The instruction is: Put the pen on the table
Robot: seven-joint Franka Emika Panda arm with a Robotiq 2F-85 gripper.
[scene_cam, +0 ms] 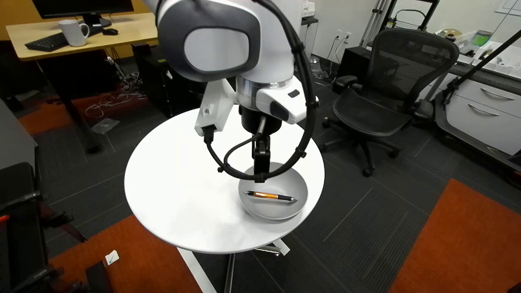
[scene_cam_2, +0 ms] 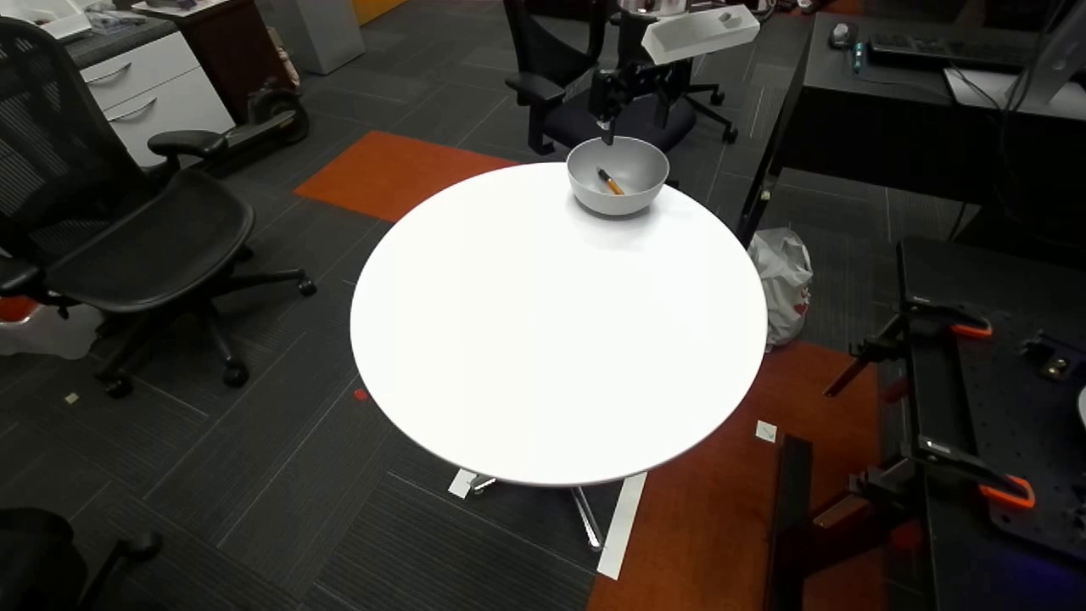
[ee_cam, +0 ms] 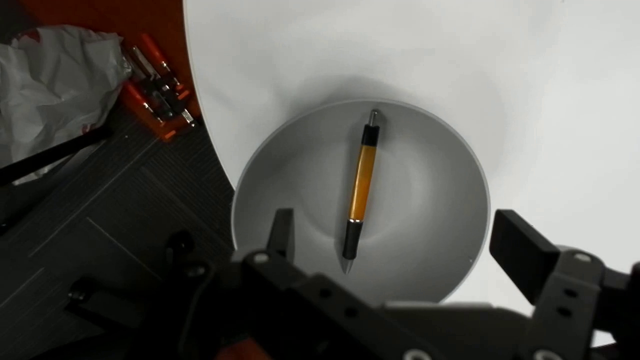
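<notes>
The orange pen with dark ends (scene_cam: 266,195) lies inside the grey bowl (scene_cam: 273,213), and the bowl stands near the edge of the round white table (scene_cam: 179,187). The pen (scene_cam_2: 610,181), bowl (scene_cam_2: 618,204) and table (scene_cam_2: 551,339) also show in an exterior view. In the wrist view the pen (ee_cam: 363,181) lies lengthwise in the bowl (ee_cam: 430,200), with the table (ee_cam: 560,100) around it. My gripper (ee_cam: 392,220) is open and empty. Its fingers are spread wide above the bowl, one on each side of the pen, not touching it. The gripper (scene_cam: 260,180) hangs over the bowl.
A black office chair (scene_cam: 390,81) stands beside the table. A light-wood desk (scene_cam: 126,28) holds a mug (scene_cam: 74,32) and keyboard (scene_cam: 48,42). A plastic bag (scene_cam_2: 780,280) lies on the floor. A black bench with clamps (scene_cam_2: 1001,399) stands to one side.
</notes>
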